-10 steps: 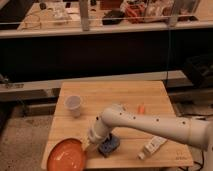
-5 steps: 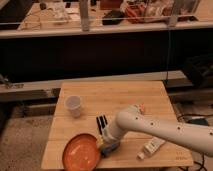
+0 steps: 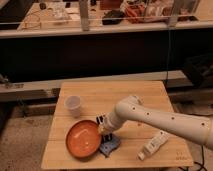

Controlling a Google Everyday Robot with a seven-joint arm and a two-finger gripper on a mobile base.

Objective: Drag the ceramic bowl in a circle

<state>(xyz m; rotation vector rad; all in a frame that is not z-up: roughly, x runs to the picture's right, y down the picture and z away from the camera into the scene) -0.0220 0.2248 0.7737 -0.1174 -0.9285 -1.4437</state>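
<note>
Across the counter (image 3: 150,97), hauled the ceramic bowl (image 3: 80,141) rightward and inward from the front-left corner, leaving it front of centre, near the white cup (image 3: 73,105). Kept the hand (image 3: 102,127) pressed together on its right rim. Arc started, seemingly; circle far from closed.

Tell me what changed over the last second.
The gripper, shut throughout on the right rim of the bowl, dragged it right, then away from the camera, toward the cup. The cup, blue object and white bottle stayed put on the table.
</note>
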